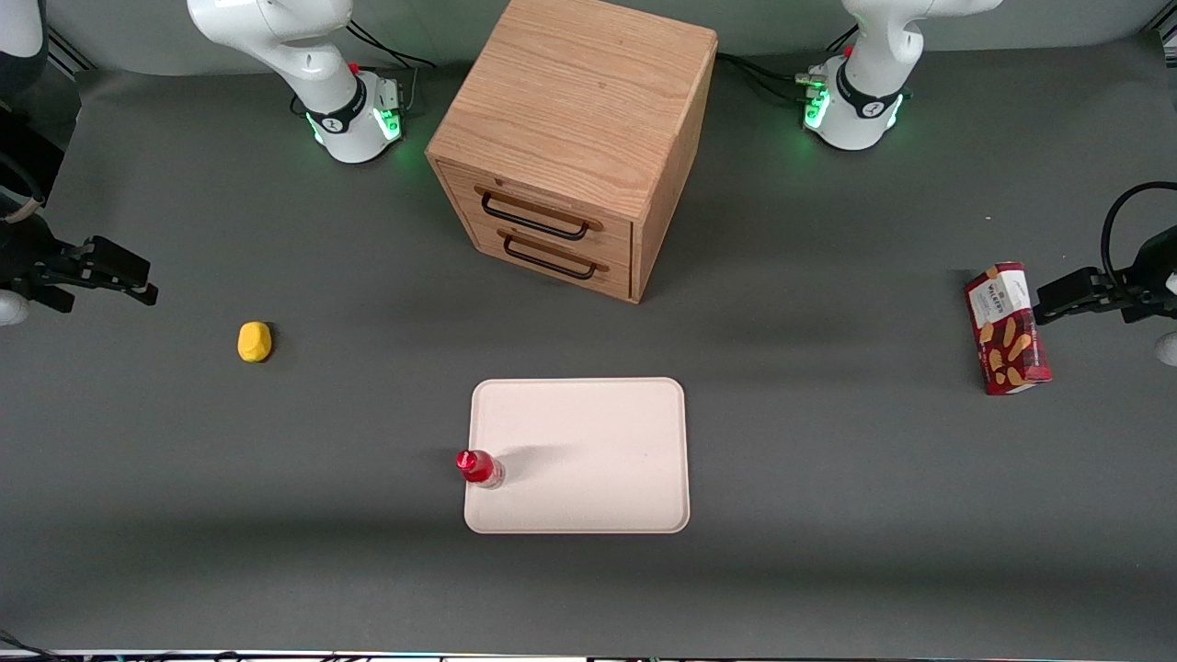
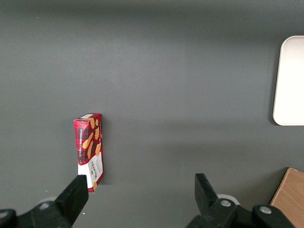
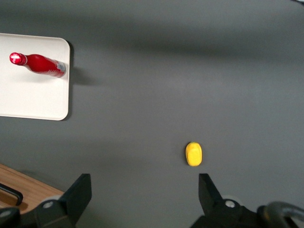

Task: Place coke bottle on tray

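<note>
The coke bottle (image 1: 479, 467), small and red with a red cap, stands upright on the pale cream-pink tray (image 1: 588, 432), just inside the tray's rim on the side toward the working arm's end. In the right wrist view the bottle (image 3: 40, 64) stands at the tray's edge (image 3: 33, 97). My right gripper (image 1: 142, 280) hovers well away from the tray, at the working arm's end of the table. It is open and empty in the right wrist view (image 3: 144, 185), above bare grey table.
A yellow lemon-like object (image 1: 255, 341) lies between my gripper and the tray and shows in the right wrist view (image 3: 194, 154). A wooden two-drawer cabinet (image 1: 575, 138) stands farther from the front camera than the tray. A red biscuit box (image 1: 1007, 331) lies toward the parked arm's end.
</note>
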